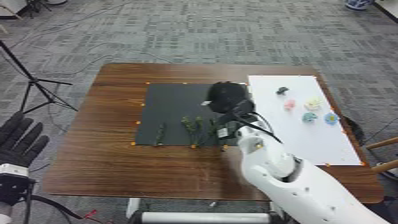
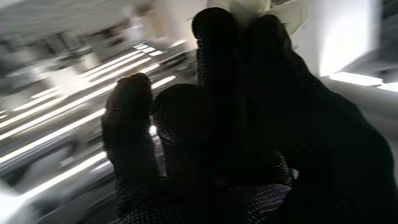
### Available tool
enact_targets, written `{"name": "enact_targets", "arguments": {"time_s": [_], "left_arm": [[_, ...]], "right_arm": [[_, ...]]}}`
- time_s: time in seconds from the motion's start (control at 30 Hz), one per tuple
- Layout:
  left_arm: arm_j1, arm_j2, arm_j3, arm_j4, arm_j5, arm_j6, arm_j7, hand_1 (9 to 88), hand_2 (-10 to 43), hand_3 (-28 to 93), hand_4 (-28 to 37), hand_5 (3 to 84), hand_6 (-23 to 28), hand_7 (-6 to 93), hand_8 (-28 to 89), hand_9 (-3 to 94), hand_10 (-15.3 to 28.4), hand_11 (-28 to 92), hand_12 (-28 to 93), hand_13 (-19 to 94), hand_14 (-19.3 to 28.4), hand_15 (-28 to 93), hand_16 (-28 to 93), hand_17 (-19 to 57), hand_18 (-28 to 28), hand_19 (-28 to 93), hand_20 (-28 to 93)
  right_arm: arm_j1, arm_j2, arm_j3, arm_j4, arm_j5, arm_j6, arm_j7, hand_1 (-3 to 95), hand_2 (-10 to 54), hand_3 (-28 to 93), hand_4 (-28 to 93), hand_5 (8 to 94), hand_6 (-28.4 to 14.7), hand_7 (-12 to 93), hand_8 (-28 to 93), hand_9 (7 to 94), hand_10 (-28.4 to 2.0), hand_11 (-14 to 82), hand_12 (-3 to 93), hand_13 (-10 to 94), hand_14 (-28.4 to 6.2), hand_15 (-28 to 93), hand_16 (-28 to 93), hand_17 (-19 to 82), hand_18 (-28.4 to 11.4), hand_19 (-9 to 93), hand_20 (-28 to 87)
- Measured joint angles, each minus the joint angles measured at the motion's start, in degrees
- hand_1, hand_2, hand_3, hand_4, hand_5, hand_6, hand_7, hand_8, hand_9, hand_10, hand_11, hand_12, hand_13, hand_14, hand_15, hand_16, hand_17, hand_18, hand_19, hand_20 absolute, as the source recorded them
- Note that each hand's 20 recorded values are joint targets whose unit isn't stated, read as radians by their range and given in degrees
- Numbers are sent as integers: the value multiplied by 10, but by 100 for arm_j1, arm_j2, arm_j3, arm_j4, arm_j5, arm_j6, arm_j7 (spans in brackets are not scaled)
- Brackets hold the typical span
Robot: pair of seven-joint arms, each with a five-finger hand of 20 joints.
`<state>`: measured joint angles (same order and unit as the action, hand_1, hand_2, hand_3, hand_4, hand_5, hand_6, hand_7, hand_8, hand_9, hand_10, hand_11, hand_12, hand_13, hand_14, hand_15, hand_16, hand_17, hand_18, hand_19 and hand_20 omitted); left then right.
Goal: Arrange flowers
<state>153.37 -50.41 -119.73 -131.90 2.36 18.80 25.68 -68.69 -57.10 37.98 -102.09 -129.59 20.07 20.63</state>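
Simply, flower pieces laid out on a brown wooden table (image 1: 133,172).
Nearest, the left hand (image 1: 19,142) is beside the table's left edge, its fingers straight and spread. Green stems (image 1: 161,134) lie on the black mat (image 1: 169,102); above that mat, the right hand (image 1: 229,96) pinches a pale, petal-like piece (image 2: 290,14) at its fingertips. To the right, the white sheet (image 1: 311,145) bears blue, teal, cream and pink flower heads (image 1: 330,118), a dark green piece (image 1: 282,90) beyond them.
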Motion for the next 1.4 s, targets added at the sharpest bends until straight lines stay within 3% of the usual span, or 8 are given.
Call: {"name": "enact_targets", "arguments": {"time_s": [0.23, 0.43, 0.53, 0.87, 1.23, 1.4], "left_arm": [[-161, 46, 132, 65, -1, 14, 4, 211, 193, 683, -283, 338, 68, 84, -69, 282, 110, 111, 118, 201, 115, 179, -15, -37, 98, 153, 121], [-591, 111, 408, 217, 8, 71, -52, 216, 188, 687, -283, 338, 68, 84, -69, 282, 110, 111, 118, 201, 115, 179, -13, -37, 97, 152, 121], [-671, 115, 394, 216, 13, 78, -53, 220, 185, 687, -283, 338, 68, 84, -69, 280, 111, 110, 119, 201, 116, 179, -12, -38, 98, 153, 121], [-583, 138, 374, 191, 48, 66, -79, 222, 184, 687, -283, 338, 68, 84, -68, 280, 111, 108, 120, 201, 115, 178, -12, -38, 98, 153, 121], [-759, 155, 530, 230, 82, 66, -109, 226, 181, 690, -283, 339, 69, 84, -68, 281, 110, 108, 121, 201, 115, 177, -11, -38, 98, 154, 121], [-747, 155, 505, 225, 82, 62, -84, 227, 181, 691, -283, 339, 69, 83, -69, 281, 111, 109, 121, 202, 115, 178, -11, -38, 98, 154, 121]], "right_arm": [[833, -580, -914, 349, -20, -362, -792, 609, -95, 680, -283, 754, 7, 345, 35, 843, -76, 103, 413, 702, -90, 731, 371, 339, -236, 811, 430], [917, -1052, -1026, 625, -188, -631, -806, 606, -95, 682, -283, 751, 8, 349, 31, 841, -76, 104, 413, 699, -91, 731, 373, 338, -235, 809, 430], [1056, -1228, -1296, 916, -315, -666, -801, 605, -95, 681, -283, 750, 7, 348, 26, 840, -75, 104, 412, 698, -91, 730, 373, 338, -235, 808, 431], [1096, -1767, -1557, 1645, -518, -775, -706, 600, -95, 682, -283, 731, 4, 353, 24, 828, -80, 106, 407, 695, -92, 729, 375, 338, -236, 807, 428], [1242, -1839, -2075, 1679, -791, -631, -404, 595, -95, 686, -283, 689, 0, 359, 18, 796, -83, 106, 401, 676, -91, 729, 392, 329, -235, 804, 422], [1531, -1786, -2511, 1714, -742, -554, -220, 592, -95, 687, -283, 673, -7, 360, 6, 780, -86, 107, 395, 671, -93, 725, 405, 326, -236, 804, 419]]}}
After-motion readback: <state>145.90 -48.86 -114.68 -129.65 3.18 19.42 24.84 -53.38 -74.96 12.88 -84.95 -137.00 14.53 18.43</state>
